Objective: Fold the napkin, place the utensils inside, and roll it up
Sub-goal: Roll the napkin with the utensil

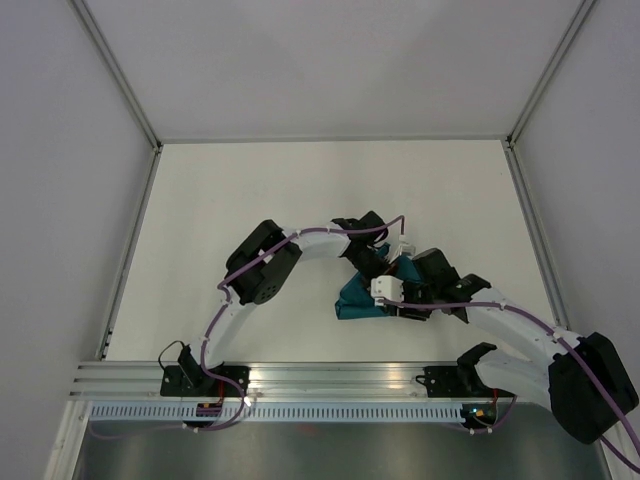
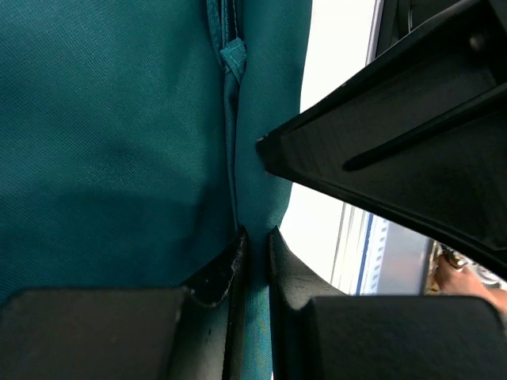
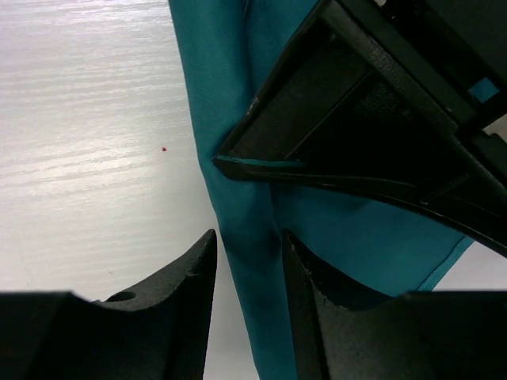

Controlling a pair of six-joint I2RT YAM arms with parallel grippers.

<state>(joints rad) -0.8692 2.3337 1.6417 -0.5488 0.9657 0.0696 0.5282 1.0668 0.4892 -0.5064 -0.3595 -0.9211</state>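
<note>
The teal napkin (image 1: 358, 300) is bunched up between my two grippers at the table's middle. My left gripper (image 1: 383, 268) is shut on a thin fold of the napkin; in the left wrist view its jaws (image 2: 255, 236) pinch the cloth (image 2: 119, 142). My right gripper (image 1: 402, 300) is right beside it. In the right wrist view its jaws (image 3: 247, 237) stand part open around a hanging bunch of the napkin (image 3: 214, 79), just below the left gripper's fingers (image 3: 356, 103). The right gripper's fingers (image 2: 412, 134) show black in the left wrist view. The knife is out of view.
The white table (image 1: 250, 190) is walled at the left, back and right. An aluminium rail (image 1: 330, 378) with the arm bases runs along the near edge. Both arms crowd the table's middle.
</note>
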